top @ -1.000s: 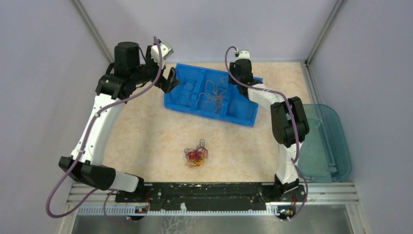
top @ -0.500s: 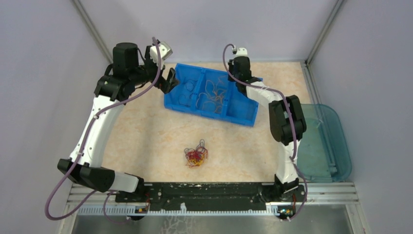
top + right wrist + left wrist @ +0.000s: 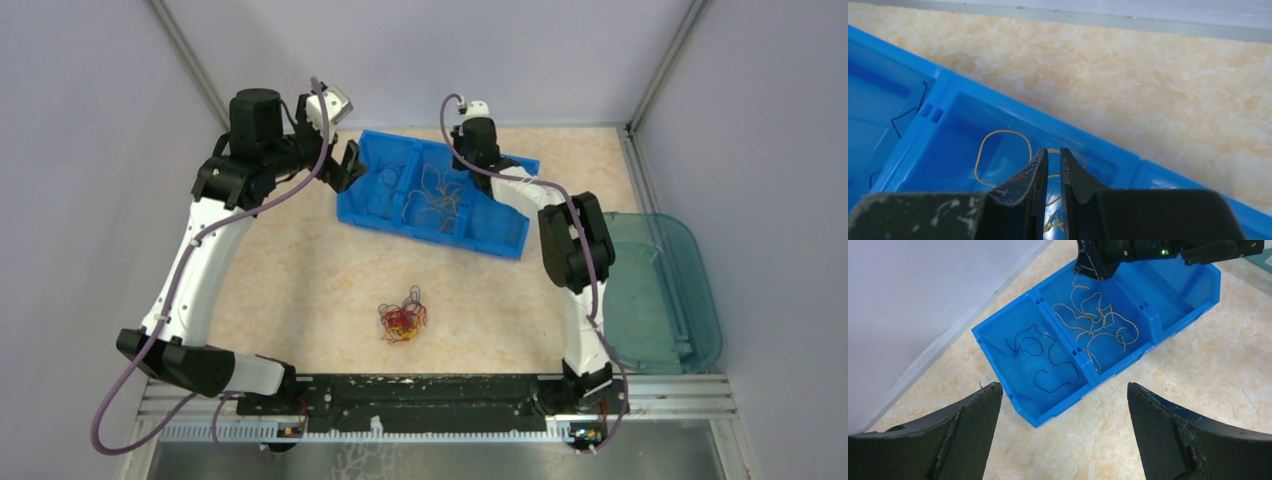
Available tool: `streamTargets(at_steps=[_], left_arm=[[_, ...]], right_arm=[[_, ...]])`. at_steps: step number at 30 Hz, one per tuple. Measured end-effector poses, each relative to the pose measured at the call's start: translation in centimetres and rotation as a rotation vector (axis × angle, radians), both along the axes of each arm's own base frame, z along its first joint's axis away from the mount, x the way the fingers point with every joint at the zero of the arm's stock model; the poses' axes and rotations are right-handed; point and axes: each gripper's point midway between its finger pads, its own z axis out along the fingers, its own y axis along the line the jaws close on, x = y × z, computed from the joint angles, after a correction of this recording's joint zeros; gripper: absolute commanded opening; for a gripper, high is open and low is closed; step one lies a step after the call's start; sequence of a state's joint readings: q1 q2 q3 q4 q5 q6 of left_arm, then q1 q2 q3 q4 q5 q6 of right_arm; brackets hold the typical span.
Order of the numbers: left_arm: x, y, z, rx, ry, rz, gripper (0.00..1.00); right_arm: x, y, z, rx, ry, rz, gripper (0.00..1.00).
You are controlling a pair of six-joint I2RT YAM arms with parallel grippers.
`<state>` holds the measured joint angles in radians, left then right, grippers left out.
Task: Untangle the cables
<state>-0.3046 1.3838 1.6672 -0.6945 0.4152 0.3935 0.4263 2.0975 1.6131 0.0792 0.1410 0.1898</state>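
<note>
A small tangle of red, orange-yellow and dark cables (image 3: pixel 402 318) lies on the table in front of the blue bin (image 3: pixel 495 245). The bin's left compartment holds dark strands (image 3: pixel 1040 357). Its middle compartment holds orange-yellow strands (image 3: pixel 1098 320), which also show in the right wrist view (image 3: pixel 998 135). My left gripper (image 3: pixel 350 165) is open and empty beside the bin's left end, high above the table. My right gripper (image 3: pixel 465 160) hangs over the middle compartment's far side (image 3: pixel 1053 151). Its jaws are closed to a thin slit, and I see no strand between them.
The bin's right compartment (image 3: pixel 500 220) looks empty. A teal translucent tray (image 3: pixel 690 300) stands at the table's right edge. Grey walls close in the table on the left, back and right. The arms' lilac cables loop beside each arm.
My right gripper has moved left along the bin's far side, from over the right compartment to over the middle one. The left arm has barely moved.
</note>
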Motion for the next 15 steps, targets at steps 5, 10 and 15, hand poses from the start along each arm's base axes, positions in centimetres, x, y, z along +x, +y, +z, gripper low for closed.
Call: streamTargets(at_steps=[5, 10, 15], left_arm=[[0.1, 0.1, 0.0, -0.001, -0.002, 0.004, 1.00], [0.1, 0.2, 0.1, -0.003, -0.008, 0.006, 1.00], [0.0, 0.4, -0.1, -0.003, -0.009, 0.008, 1.00]], right_arm=[[-1.1, 1.7, -2.1, -0.022, 0.048, 0.030, 0.14], [-1.9, 2.5, -2.7, -0.032, 0.072, 0.027, 0.16], [-1.5, 3.1, -2.9, -0.058, 0.091, 0.013, 0.20]])
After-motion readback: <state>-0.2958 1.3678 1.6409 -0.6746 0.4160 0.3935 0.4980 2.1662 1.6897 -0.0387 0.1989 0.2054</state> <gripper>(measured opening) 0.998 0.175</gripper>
